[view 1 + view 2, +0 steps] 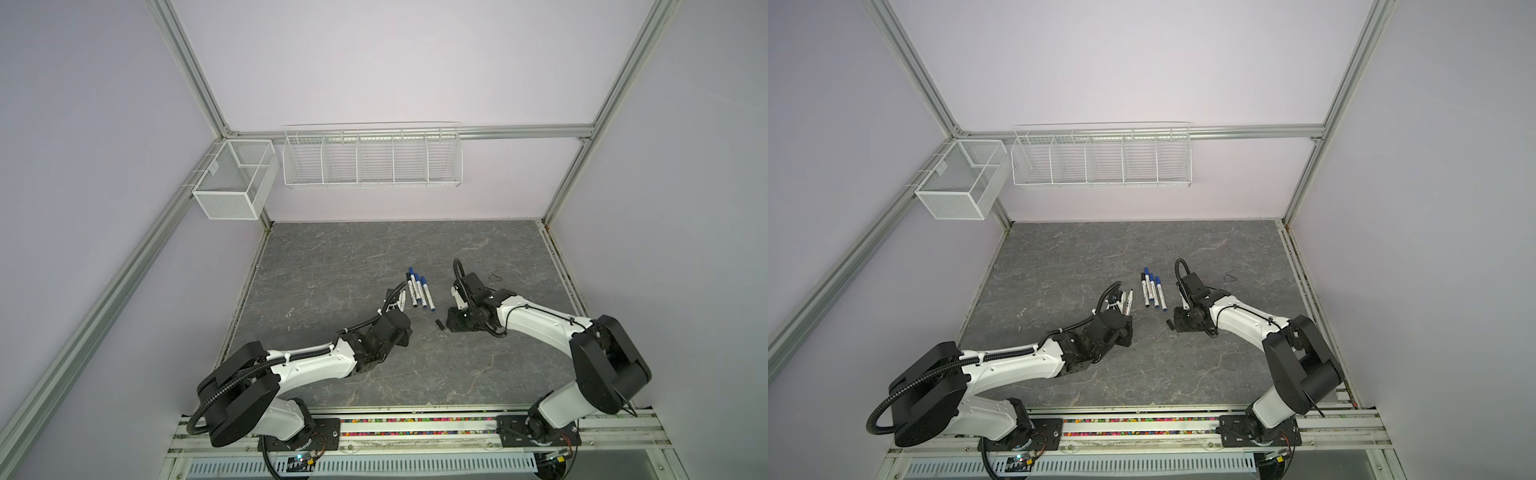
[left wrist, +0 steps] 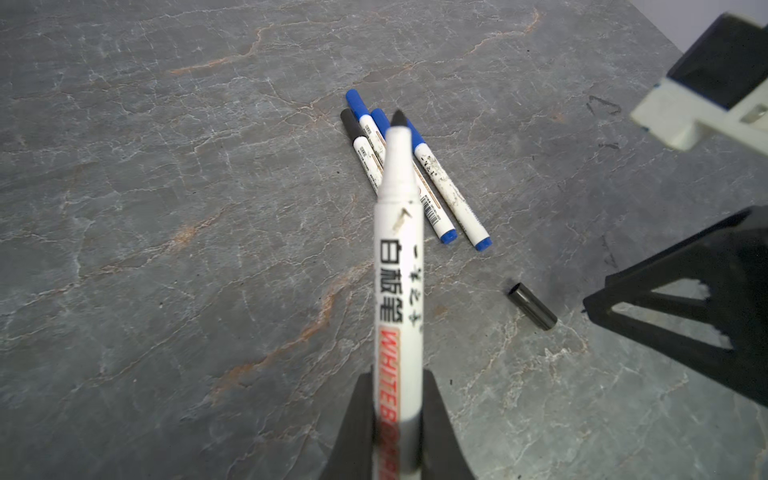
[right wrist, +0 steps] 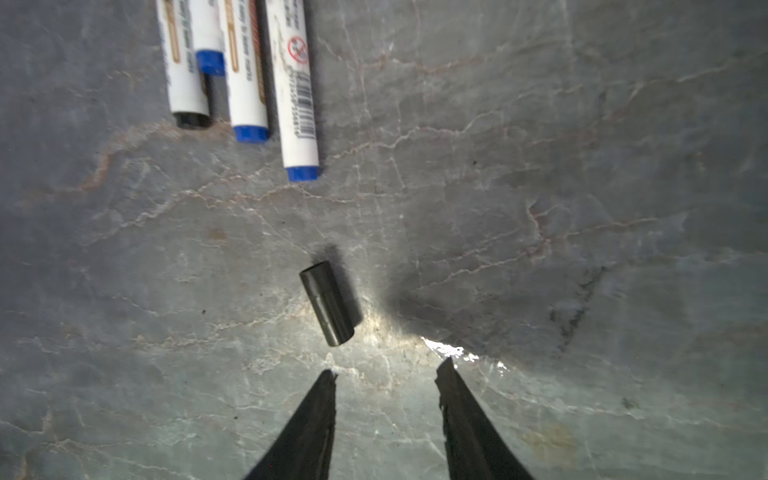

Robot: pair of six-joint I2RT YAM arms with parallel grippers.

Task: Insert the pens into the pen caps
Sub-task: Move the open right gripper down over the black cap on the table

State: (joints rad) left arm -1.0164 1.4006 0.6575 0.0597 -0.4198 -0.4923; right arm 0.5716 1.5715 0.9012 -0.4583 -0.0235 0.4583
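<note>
My left gripper (image 2: 398,384) is shut on an uncapped white pen (image 2: 399,270) with a black tip, which sticks out ahead of the jaws. In both top views this pen (image 1: 401,300) (image 1: 1128,300) is held just left of several capped pens (image 1: 419,291) (image 1: 1152,291) lying side by side mid-table. One loose black pen cap (image 3: 330,307) (image 1: 439,324) (image 1: 1169,323) (image 2: 532,306) lies on the table. My right gripper (image 3: 388,369) (image 1: 449,322) is low over the table and open. The cap lies just beyond its fingertips, not between them.
The capped pens (image 3: 249,62) (image 2: 451,195) lie beyond the loose cap, with blue and black caps. A white wire rack (image 1: 372,156) hangs on the back wall and a mesh basket (image 1: 232,183) on the left wall. A small dark mark (image 1: 494,276) sits on the table behind the right arm.
</note>
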